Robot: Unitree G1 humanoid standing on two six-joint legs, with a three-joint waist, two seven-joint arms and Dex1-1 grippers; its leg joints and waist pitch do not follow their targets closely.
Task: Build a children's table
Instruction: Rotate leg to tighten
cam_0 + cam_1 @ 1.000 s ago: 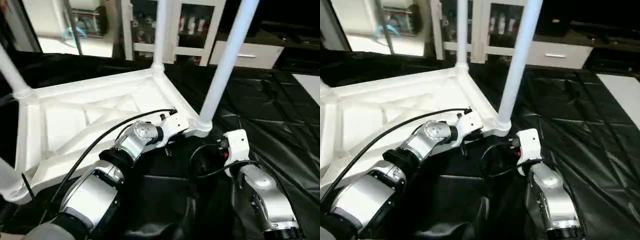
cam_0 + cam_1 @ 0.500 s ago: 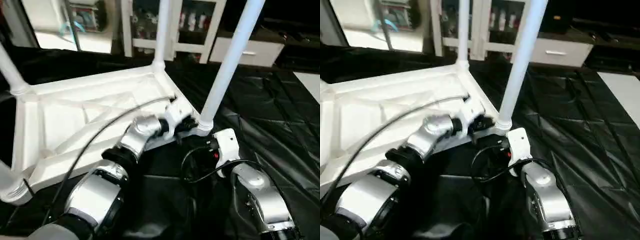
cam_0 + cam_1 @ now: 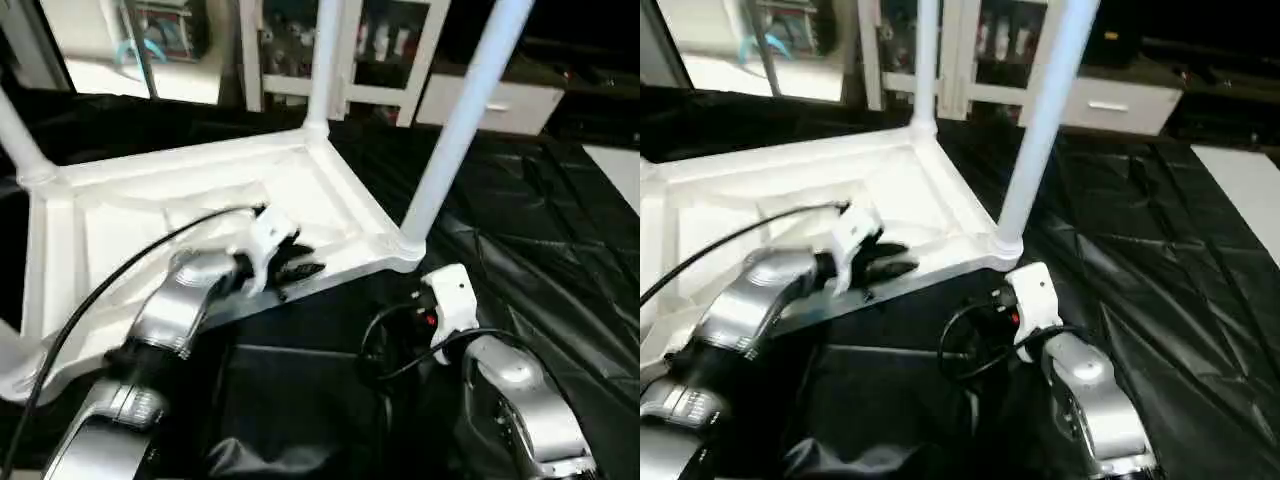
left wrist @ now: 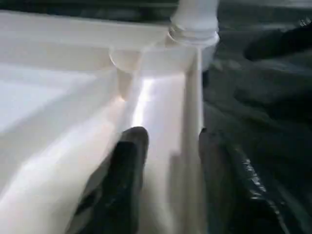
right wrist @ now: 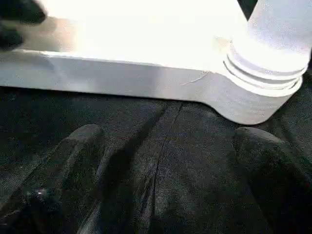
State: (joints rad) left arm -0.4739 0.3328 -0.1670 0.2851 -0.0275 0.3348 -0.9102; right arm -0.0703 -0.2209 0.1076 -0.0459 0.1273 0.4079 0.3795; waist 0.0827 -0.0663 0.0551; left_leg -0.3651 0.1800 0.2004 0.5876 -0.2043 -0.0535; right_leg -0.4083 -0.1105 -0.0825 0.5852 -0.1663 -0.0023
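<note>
Fingers of the left gripper (image 4: 165,161) are set astride the near rim of the table top (image 3: 150,215): one finger (image 4: 127,161) is seen inside the rim, the other on the outer side over the black sheet (image 3: 520,210). The jaws are parted around the rim wall, and whether the pads press on it cannot be told. The right gripper (image 5: 170,146) is spread wide and held empty above the sheet, just beside the near right corner socket (image 5: 258,83) but apart from it.

The top is laid upside down on the sheet, its X-ribbed underside turned up. A leg (image 3: 462,110) is stood in the near right socket, a second leg (image 3: 322,60) in the far right one, and a third (image 3: 18,135) at the far left. At the near left corner a further socket or leg base is cut by the frame edge, so a fourth leg cannot be confirmed.

Assembly is judged to be nearly done. Risk is seen in the left hand: if the rim is dragged or levered with the jaws only loosely set, the light top could be slid or tipped, and a poorly seated leg could be loosened. The right fingers could also be knocked against the near leg if moved carelessly.
</note>
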